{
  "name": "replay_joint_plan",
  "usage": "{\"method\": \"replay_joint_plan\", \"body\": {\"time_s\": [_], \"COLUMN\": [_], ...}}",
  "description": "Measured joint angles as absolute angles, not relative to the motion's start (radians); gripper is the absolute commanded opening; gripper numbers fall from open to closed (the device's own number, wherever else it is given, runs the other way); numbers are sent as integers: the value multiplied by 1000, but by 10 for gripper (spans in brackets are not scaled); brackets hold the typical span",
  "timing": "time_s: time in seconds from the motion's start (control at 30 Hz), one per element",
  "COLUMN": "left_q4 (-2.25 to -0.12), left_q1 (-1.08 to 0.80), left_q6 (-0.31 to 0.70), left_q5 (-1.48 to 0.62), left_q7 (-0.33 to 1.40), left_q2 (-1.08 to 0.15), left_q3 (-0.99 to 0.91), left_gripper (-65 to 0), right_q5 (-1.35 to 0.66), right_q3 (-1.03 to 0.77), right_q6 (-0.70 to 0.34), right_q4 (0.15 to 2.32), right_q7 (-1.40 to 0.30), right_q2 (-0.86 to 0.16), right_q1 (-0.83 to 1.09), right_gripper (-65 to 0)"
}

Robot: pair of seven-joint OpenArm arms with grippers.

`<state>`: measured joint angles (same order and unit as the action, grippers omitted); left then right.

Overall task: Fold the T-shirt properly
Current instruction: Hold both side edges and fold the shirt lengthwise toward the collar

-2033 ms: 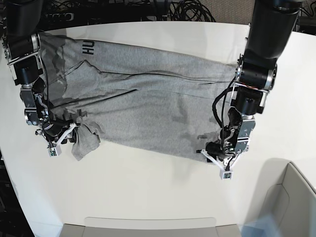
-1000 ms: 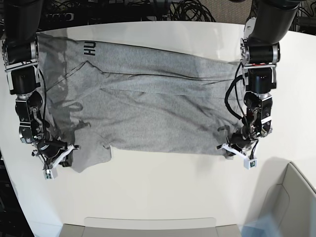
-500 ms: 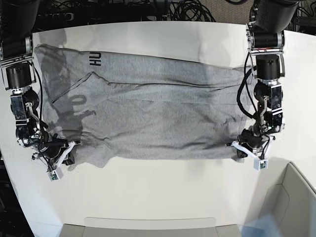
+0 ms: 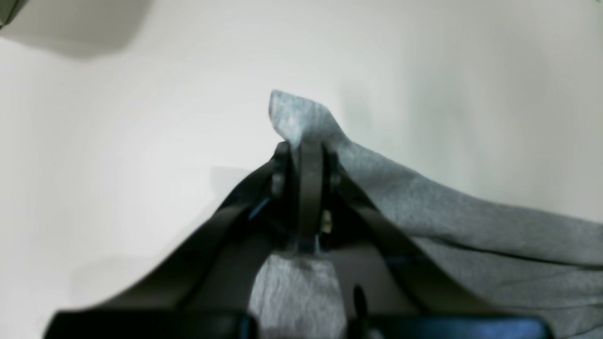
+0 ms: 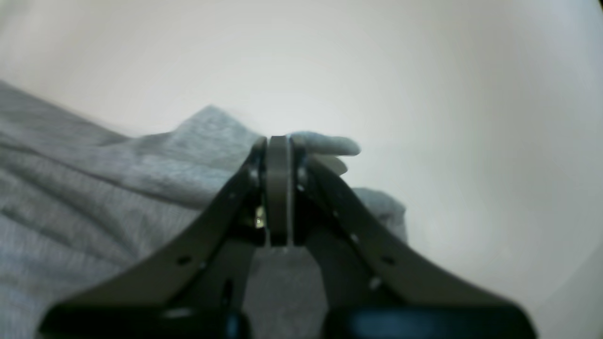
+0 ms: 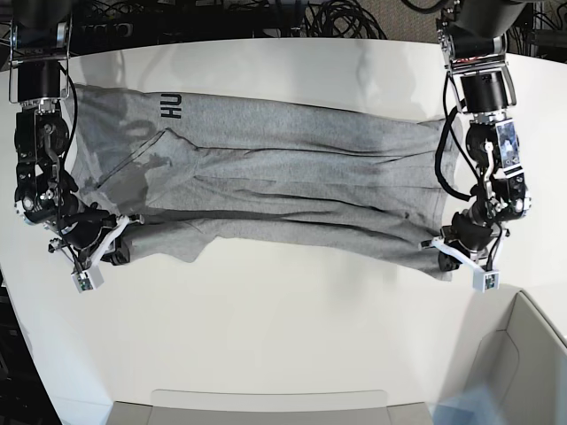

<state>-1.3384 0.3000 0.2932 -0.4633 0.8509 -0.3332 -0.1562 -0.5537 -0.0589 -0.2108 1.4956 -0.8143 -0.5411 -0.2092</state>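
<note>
Item: T-shirt (image 6: 266, 177), heather grey, short-sleeved, black capitals "HU" visible near one end. It lies spread across the white table (image 6: 292, 336), pulled long between the two pincers, with lengthwise creases running from one to the other. Its near edge hangs in a shallow curve between the two gripped corners.

Left gripper (image 6: 462, 255): at the right end of the base view, low over the table. Jaws clamped on a corner of the T-shirt (image 4: 424, 197). In the left wrist view (image 4: 305, 155) the black fingers (image 4: 311, 188) press together with grey cloth caught between them; a small peak of fabric stands just beyond the tips, and the rest of the garment trails off to one side of the pincer and behind it.

Right gripper (image 6: 99, 248): at the left end of the base view, also low over the table. Jaws clamped on the opposite corner of the T-shirt (image 5: 94, 188). In the right wrist view (image 5: 278, 146) the fingers (image 5: 278, 188) meet on the cloth; a rolled fold pokes out just past the tips on one side, and the body of the shirt spreads away on the other side.

Bin (image 6: 532, 363): pale, open-topped, near the left gripper but apart from it, at the table's edge.

Cables (image 6: 337, 18): dark bundle beyond the table's far edge, well apart from both pincers.
</note>
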Motion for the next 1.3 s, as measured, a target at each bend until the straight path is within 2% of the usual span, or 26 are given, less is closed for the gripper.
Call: {"method": "replay_joint_plan", "body": {"time_s": [0.17,0.43,0.53,0.73,0.87,1.3], "left_q4": [-1426,-1485,-1563,-1589,-1644,-1792], "left_q1": [229,143,112,72,35,-106], "left_q6": [290,289,293,293,295,292], "left_q5": [-452,-453,-458,-459,-464,-461], "left_q7": [922,929,931,966,986,1021], "left_q2": [-336,-336,-336,-336,-329,-336], "left_q3": [-158,-158,-158,-159,-226,-245], "left_gripper": [-650,-650,-650,-650,-650,-650], "right_q5": [-556,-558,-557,-566,-560,-566], "right_q3": [-116,-224,-258,-319,-375,-411], "right_q6": [-212,-211,-211,-211,-211,-212], "right_q4": [1602,1722,1750,1805,1808,1926], "right_q7": [-871,-886,-888,-886,-886,-883], "right_q2": [-537,-537,-537,-534,-535,-537], "right_q1": [-132,2,42,115,148,321], "right_gripper": [-650,-650,-650,-650,-650,-650]}}
